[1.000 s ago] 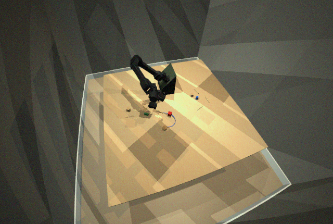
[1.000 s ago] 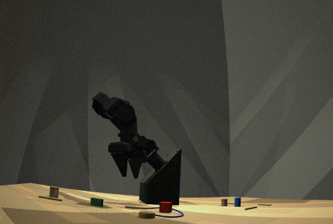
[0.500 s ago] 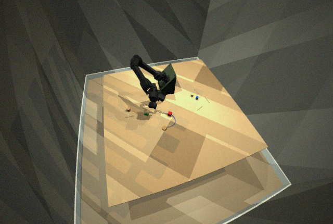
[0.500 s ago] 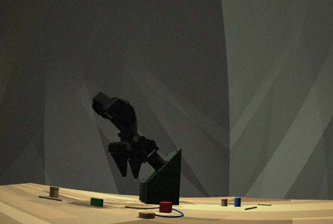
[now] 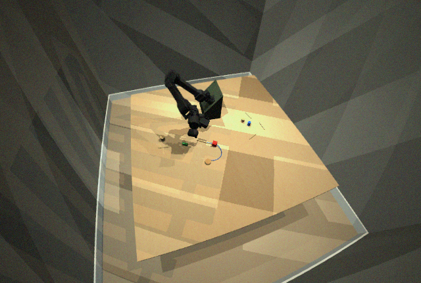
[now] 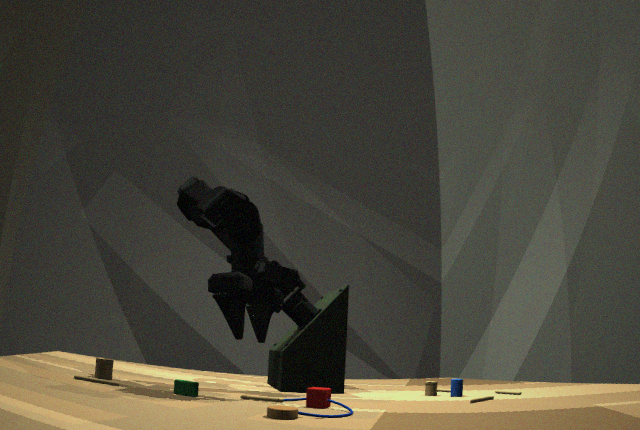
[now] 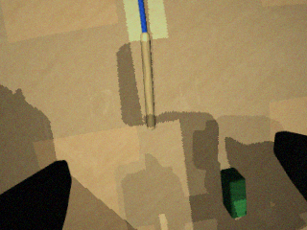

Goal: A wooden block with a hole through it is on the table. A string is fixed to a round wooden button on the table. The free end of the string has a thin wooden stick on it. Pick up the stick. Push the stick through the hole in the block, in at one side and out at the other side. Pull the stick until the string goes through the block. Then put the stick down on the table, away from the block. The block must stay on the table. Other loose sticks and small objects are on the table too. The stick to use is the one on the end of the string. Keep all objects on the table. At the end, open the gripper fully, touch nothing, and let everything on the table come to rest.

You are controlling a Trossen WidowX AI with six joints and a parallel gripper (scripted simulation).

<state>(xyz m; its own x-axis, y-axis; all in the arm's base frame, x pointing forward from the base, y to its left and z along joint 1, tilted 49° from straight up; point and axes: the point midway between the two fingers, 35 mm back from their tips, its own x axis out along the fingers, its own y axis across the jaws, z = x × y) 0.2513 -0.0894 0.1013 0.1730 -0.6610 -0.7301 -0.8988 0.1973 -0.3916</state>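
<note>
Hovering over the wooden worktop [image 5: 248, 178] [image 6: 155, 417] [image 7: 86, 57] with the parallel-jaw gripper [image 5: 193, 135] [image 6: 251, 340] [image 7: 175, 156] spread wide, gripping nothing. Seen from above, lying flat between the red block [image 5: 214, 143] [image 6: 318, 397] and the left edge: the string's thin wooden stick [image 5: 202, 141] [image 6: 261, 398] [image 7: 148, 81]. Apparently running from there through the block, then curving round towards the lower edge to the round wooden button [image 5: 208, 162] [image 6: 282, 412]: the blue string [image 5: 221, 153] [image 6: 352, 410] [image 7: 143, 16]. Probably at the closing step, with threading and set-down seemingly done. Keep the fingers open, stay well above stick and green block [image 5: 185, 143] [image 6: 186, 388] [image 7: 234, 192], and let everything settle; descending again could snag the string or drag the block.
</note>
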